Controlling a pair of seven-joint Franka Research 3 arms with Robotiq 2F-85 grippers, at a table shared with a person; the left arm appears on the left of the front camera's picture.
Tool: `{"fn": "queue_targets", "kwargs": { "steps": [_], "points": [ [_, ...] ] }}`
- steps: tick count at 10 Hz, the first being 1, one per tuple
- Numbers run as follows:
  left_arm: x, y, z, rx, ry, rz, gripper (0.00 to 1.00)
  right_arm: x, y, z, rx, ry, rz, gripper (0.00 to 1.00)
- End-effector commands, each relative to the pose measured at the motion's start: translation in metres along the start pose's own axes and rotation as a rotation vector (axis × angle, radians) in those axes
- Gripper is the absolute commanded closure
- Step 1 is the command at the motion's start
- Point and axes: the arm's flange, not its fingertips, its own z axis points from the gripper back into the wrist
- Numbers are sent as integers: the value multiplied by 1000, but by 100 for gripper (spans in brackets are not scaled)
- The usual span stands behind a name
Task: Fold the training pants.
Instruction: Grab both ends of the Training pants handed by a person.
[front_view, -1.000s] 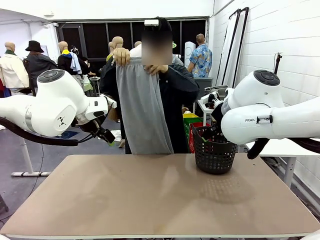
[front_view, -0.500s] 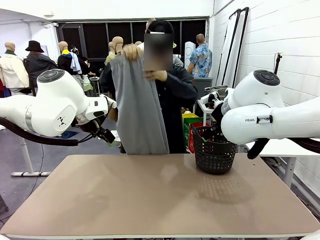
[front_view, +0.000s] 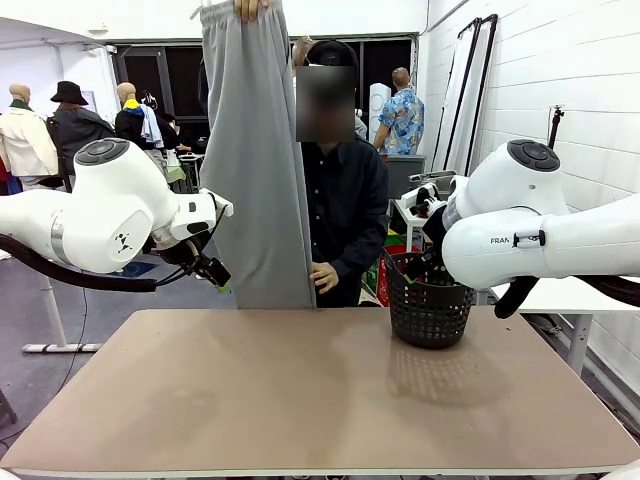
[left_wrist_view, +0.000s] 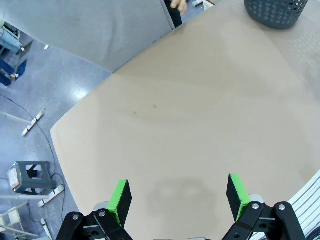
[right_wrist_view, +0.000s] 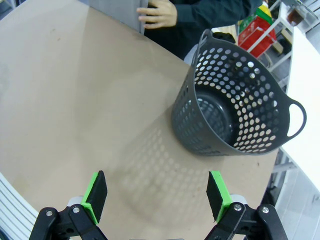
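The light grey training pants (front_view: 255, 160) hang full length at the far side of the table. One of the person's hands (front_view: 245, 8) holds the waistband high, the other hand (front_view: 322, 277) touches the lower edge just above the table. My left gripper (front_view: 215, 272) hovers left of the hanging cloth, apart from it. In the left wrist view my left gripper (left_wrist_view: 178, 197) is open over bare table, with the pants (left_wrist_view: 100, 30) beyond. My right gripper (right_wrist_view: 156, 192) is open above the table near the basket, and a corner of the pants (right_wrist_view: 112, 6) shows by the person's hand (right_wrist_view: 157, 12).
A black mesh basket (front_view: 430, 305) stands at the table's far right, empty inside (right_wrist_view: 200, 130). The tan table (front_view: 300, 400) has free room across its middle and front. The person stands behind the far edge.
The person has lifted the pants from face height to well overhead, so they now hang full length, and has dropped the other hand to the lower edge. Both arms stayed still.
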Motion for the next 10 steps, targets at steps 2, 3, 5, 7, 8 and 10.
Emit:
{"fn": "queue_targets", "kwargs": {
  "steps": [2, 3, 5, 7, 8, 10],
  "points": [
    [0, 1, 0, -3, -1, -6, 0, -1, 0, -1, -5, -5, 2, 0],
    [0, 1, 0, -3, -1, -6, 0, -1, 0, -1, -5, -5, 2, 0],
    [0, 1, 0, -3, -1, -6, 0, -1, 0, -1, -5, -5, 2, 0],
    [0, 1, 0, -3, -1, -6, 0, -1, 0, -1, -5, -5, 2, 0],
    [0, 1, 0, -3, -1, -6, 0, -1, 0, -1, -5, -5, 2, 0],
    [0, 1, 0, -3, -1, -6, 0, -1, 0, -1, -5, -5, 2, 0]
  ]
}}
